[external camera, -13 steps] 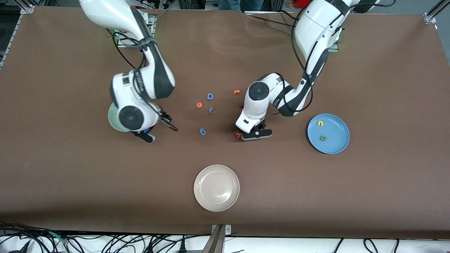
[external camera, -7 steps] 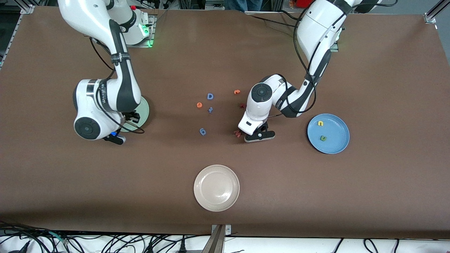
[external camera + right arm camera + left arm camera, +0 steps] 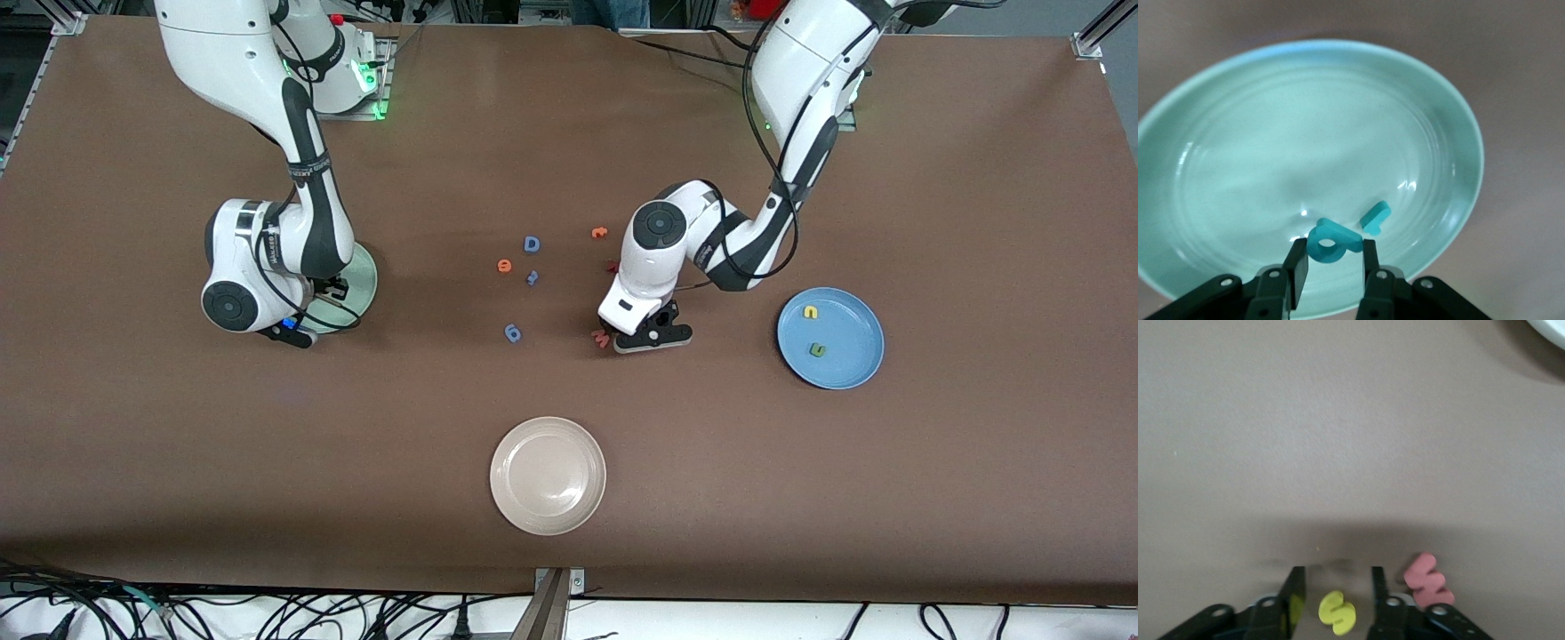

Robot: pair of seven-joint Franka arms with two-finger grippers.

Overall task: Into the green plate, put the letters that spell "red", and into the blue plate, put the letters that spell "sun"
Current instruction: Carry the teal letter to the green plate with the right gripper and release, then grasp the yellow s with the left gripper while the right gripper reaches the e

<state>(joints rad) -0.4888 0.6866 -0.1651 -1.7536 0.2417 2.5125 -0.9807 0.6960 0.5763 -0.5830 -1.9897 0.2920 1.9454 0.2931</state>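
Note:
My right gripper (image 3: 1331,257) hangs over the green plate (image 3: 1258,153), shut on the teal "d" (image 3: 1328,241). The teal "r" (image 3: 1375,217) lies in that plate. My left gripper (image 3: 1336,590) is down at the table's middle and open. The yellow "s" (image 3: 1337,613) lies between its fingers, touching neither. The blue plate (image 3: 849,333) at the left arm's end holds the yellow "n" (image 3: 810,312) and the green "u" (image 3: 816,350). On the table between the two arms lies the orange "e" (image 3: 505,265).
A pink "w" (image 3: 1428,580) lies beside the left gripper. A blue "D" (image 3: 532,244), two small blue letters (image 3: 512,333), an orange letter (image 3: 600,233) and a dark red one (image 3: 612,266) are scattered mid-table. A beige plate (image 3: 548,476) sits nearer the camera.
The right arm has swung from beside the green plate toward mid-table to over that plate. The left hand has stayed near the pink "w", shifting only slightly.

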